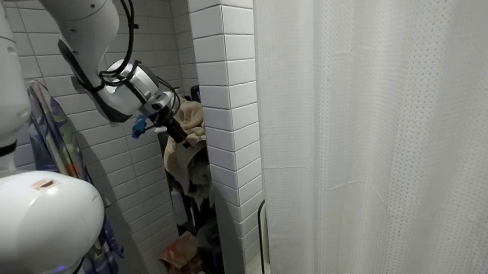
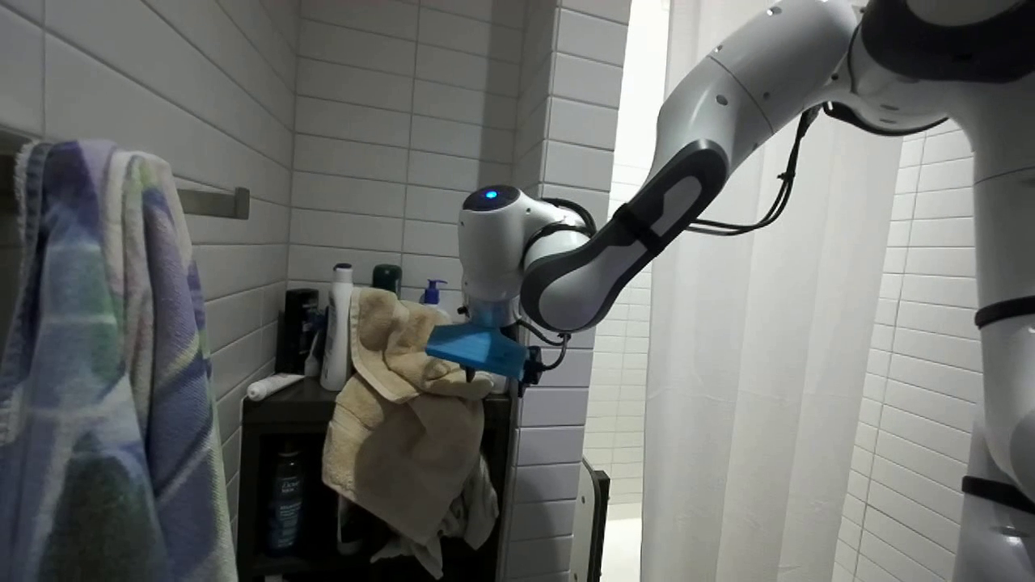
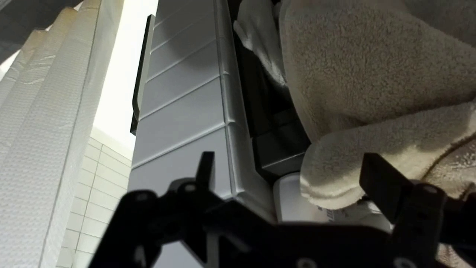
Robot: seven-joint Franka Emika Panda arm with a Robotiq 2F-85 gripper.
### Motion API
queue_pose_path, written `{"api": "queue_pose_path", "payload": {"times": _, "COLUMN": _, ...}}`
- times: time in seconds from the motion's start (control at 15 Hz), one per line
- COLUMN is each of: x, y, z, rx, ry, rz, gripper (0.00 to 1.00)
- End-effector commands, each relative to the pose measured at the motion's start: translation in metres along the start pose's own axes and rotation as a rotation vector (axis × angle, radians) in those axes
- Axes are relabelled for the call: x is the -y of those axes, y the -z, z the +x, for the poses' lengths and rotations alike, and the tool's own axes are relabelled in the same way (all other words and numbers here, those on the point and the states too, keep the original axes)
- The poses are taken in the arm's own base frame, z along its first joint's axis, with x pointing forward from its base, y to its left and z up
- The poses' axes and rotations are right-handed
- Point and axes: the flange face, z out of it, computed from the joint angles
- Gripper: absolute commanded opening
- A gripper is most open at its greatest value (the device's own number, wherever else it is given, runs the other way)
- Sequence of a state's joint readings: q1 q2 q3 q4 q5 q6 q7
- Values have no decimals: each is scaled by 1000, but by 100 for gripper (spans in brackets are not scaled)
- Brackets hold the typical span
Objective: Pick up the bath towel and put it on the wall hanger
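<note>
Bath towel lies bunched on the dark shelf, draped over its front, lower center in an exterior view. End effector jaws are wide apart; one overlaps the towel, right in the wrist view, contact unclear. Patterned cloth hangs on wall hanger, frame left.
</note>
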State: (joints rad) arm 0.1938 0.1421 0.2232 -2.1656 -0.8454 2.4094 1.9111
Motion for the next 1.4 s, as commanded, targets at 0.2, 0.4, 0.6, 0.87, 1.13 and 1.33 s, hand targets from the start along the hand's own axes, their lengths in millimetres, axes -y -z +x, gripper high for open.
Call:
{"api": "queue_pose_path", "payload": {"times": 0.2, "x": 28, "y": 6, "z": 12, "rx": -65, "ry": -78, "rz": 63, "gripper": 100}}
{"api": "queue_pose_path", "payload": {"times": 0.4, "x": 30, "y": -2, "z": 16, "rx": -89, "ry": -102, "rz": 65, "gripper": 100}}
{"api": "queue_pose_path", "payload": {"times": 0.6, "x": 31, "y": -14, "z": 17, "rx": -89, "ry": -119, "rz": 50, "gripper": 100}}
{"api": "queue_pose_path", "payload": {"times": 0.87, "x": 37, "y": -27, "z": 17, "rx": -85, "ry": -129, "rz": 34, "gripper": 100}}
{"api": "queue_pose_path", "payload": {"times": 1.13, "x": 44, "y": -33, "z": 20, "rx": -82, "ry": -137, "rz": 31, "gripper": 100}}
{"api": "queue_pose_path", "payload": {"times": 1.33, "x": 48, "y": -32, "z": 22, "rx": -83, "ry": -140, "rz": 39, "gripper": 88}}
